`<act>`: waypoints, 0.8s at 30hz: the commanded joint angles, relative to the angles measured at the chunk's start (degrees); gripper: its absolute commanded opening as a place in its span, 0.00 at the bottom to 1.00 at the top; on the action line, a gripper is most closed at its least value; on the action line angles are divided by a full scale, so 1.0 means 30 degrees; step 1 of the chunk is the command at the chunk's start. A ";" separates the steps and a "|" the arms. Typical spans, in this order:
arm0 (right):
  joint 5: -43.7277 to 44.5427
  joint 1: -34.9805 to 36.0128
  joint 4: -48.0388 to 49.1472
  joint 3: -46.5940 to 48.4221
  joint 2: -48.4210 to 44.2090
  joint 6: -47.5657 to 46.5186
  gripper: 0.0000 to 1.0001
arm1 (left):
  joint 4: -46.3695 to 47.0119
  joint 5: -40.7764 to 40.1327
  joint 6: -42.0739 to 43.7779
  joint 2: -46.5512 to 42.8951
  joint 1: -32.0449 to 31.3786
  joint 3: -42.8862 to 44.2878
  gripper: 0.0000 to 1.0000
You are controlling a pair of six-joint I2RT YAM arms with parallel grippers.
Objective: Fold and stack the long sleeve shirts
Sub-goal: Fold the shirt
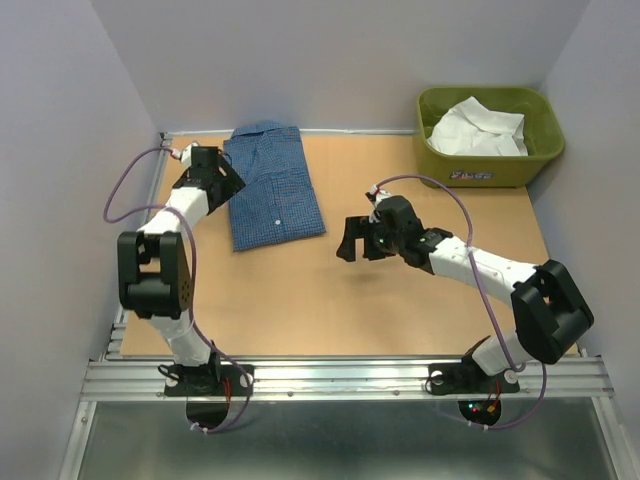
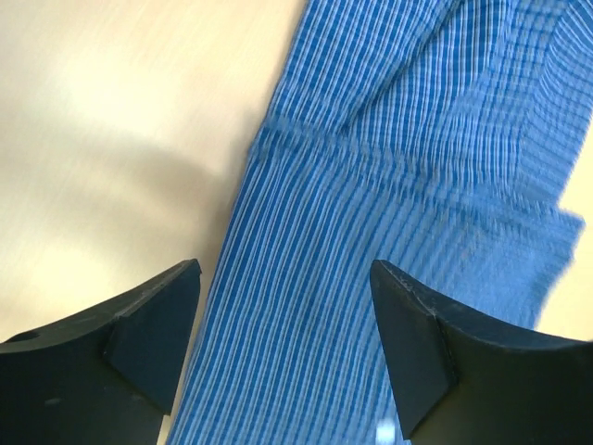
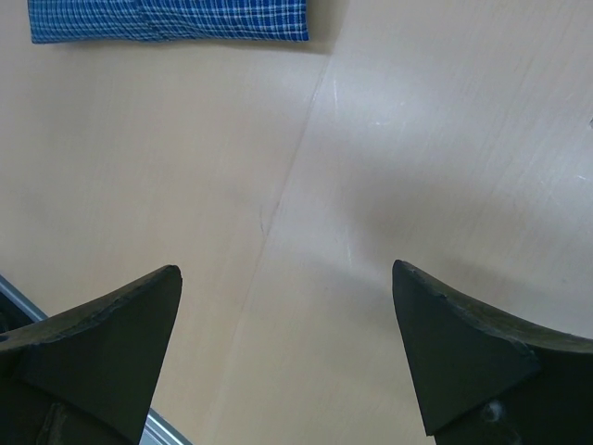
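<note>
Top external, blue shirt [image 1: 272,185] near-to-far (collar far)

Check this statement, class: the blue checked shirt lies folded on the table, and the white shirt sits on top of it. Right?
No. The white shirt sits in the green tub, not on the blue checked shirt, which lies folded on the table; the top external view shows it.

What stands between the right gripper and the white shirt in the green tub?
Only the near wall of the tub. The white shirt lies inside it, so the open right gripper would have to reach over that wall. Nothing else shows on the table between them.
</note>
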 commanded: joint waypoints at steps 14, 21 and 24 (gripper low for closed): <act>0.0382 0.0097 0.2072 -0.0864 -0.2057 0.2028 1.00 | 0.1305 0.3815 -0.2896 -0.5489 -0.1061 -0.9817 0.69; 0.0850 0.0068 0.2101 -0.1772 -0.3082 0.2204 1.00 | 0.2272 0.4313 -0.4506 -0.5254 -0.2789 -1.1016 0.38; 0.1318 0.0039 0.2101 -0.2211 -0.3523 0.2116 1.00 | 0.2594 0.4489 -0.6320 -0.5517 -0.4777 -1.1866 0.26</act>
